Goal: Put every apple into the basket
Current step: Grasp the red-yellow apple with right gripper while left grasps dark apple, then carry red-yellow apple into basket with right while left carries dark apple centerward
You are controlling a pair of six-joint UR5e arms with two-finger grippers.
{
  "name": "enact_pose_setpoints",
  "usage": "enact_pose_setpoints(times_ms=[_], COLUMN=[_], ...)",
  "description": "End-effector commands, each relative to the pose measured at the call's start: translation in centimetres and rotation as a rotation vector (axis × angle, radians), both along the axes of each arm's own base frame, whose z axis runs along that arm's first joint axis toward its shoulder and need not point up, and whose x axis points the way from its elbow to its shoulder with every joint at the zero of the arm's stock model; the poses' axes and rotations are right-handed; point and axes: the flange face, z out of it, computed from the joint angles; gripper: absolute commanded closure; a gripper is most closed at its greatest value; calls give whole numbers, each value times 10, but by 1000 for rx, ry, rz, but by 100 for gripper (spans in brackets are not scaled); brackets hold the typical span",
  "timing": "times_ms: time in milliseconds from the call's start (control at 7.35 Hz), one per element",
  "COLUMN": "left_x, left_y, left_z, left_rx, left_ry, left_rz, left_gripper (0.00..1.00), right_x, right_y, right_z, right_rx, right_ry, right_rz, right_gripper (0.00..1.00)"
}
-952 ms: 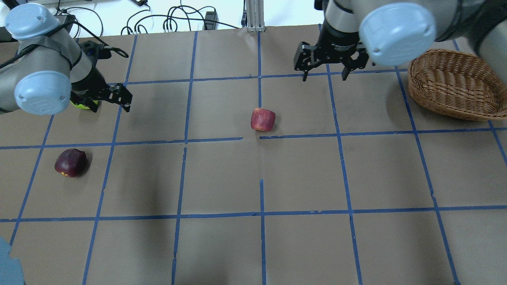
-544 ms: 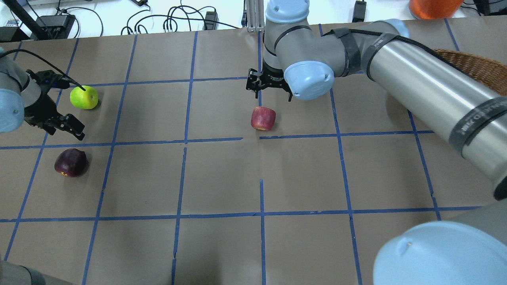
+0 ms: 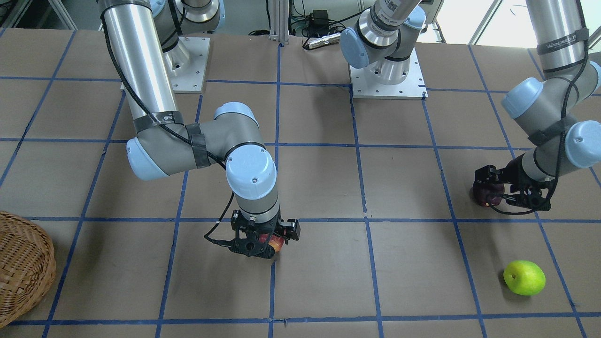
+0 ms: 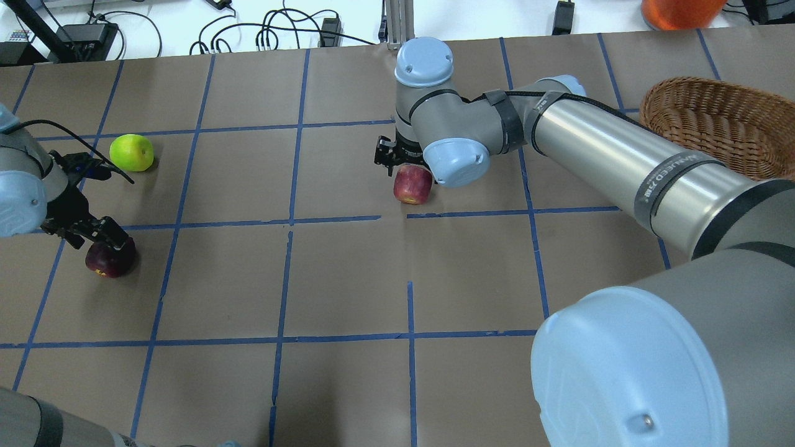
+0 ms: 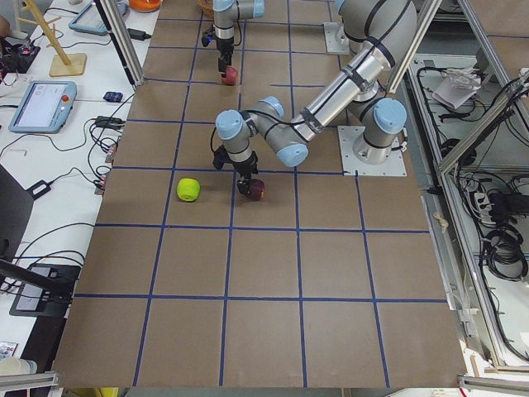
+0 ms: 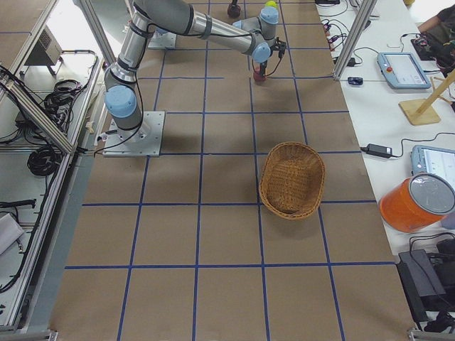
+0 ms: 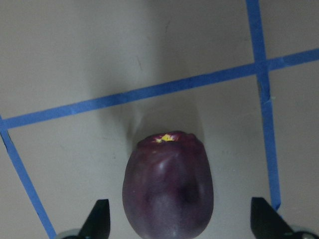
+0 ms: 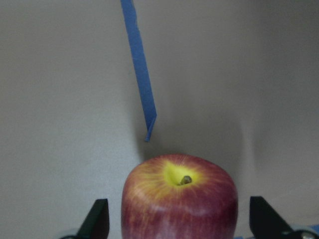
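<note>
The red apple (image 4: 411, 186) sits at the table's middle, and my right gripper (image 4: 402, 166) is lowered over it, open. In the right wrist view the red apple (image 8: 179, 204) lies between the spread fingers (image 8: 98, 219), untouched. The dark maroon apple (image 4: 110, 261) sits at the left. My left gripper (image 4: 99, 241) is open over it, and its fingers (image 7: 99, 221) stand wide on either side of the maroon apple (image 7: 167, 191). The lime green apple (image 4: 131, 153) lies free, farther back on the left. The wicker basket (image 4: 720, 127) stands at the far right and shows no apple inside.
The brown paper tabletop carries a grid of blue tape lines (image 4: 410, 335). Cables and power bricks (image 4: 267, 31) lie beyond the far edge. An orange container (image 6: 418, 202) stands off the table near the basket. My right arm's long link (image 4: 621, 161) stretches over the right half.
My left gripper moved from beside the green apple toward the robot and now straddles the maroon apple. My right gripper swept left from near the basket and lowered over the red apple.
</note>
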Motion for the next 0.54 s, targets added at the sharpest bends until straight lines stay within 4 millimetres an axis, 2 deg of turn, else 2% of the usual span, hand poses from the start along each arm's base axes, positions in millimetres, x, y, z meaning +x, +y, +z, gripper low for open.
enact_pose_setpoints(times_ms=[0, 136, 272, 408], left_x=[2, 3, 2, -2], left_y=[-1, -3, -4, -3], left_z=[-34, -31, -25, -15], left_rx=[43, 33, 25, 18], left_ry=[16, 18, 18, 9], left_rz=[3, 6, 7, 3], left_gripper=[0, 10, 82, 96], right_x=[2, -1, -7, -13], right_y=[-3, -7, -5, -9], right_z=[-22, -20, -15, 4], right_rx=[-31, -26, 14, 51], right_ry=[-9, 1, 5, -49], right_rz=[9, 4, 2, 18], right_gripper=[0, 32, 95, 100])
